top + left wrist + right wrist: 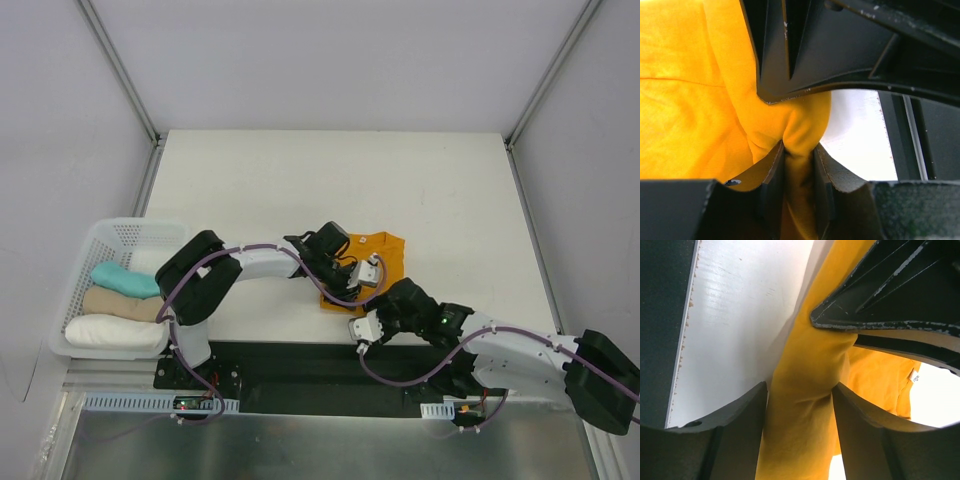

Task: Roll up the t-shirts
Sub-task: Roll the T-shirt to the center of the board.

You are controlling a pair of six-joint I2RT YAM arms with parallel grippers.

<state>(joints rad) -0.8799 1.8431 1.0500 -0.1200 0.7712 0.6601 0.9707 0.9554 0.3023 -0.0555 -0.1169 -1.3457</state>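
T-shirt [388, 248], orange, lies folded and mostly flat on the white table [300, 180], near the front edge and about in the middle. Both arms reach in over it.

The left hand [799, 167] is nearly closed. Its two fingers [774, 185] pinch a thin fold of the orange cloth between them. In the top view the left hand [347, 275] sits on the left part of the shirt.

The right hand [800, 410] is wider apart, but a thick fold of the shirt fills the gap and touches both fingers [747, 415], so it has hold of the cloth too. A small white label [913, 376] shows on the shirt past this hand. From above, the right hand [375, 310] is at the near edge of the shirt.

A white basket [85, 260] stands at the left edge of the table, well apart from the shirt. Rolled cloths lie side by side in it: a teal roll [125, 277], a tan roll [120, 305] and a white roll [115, 333] nearest the front.
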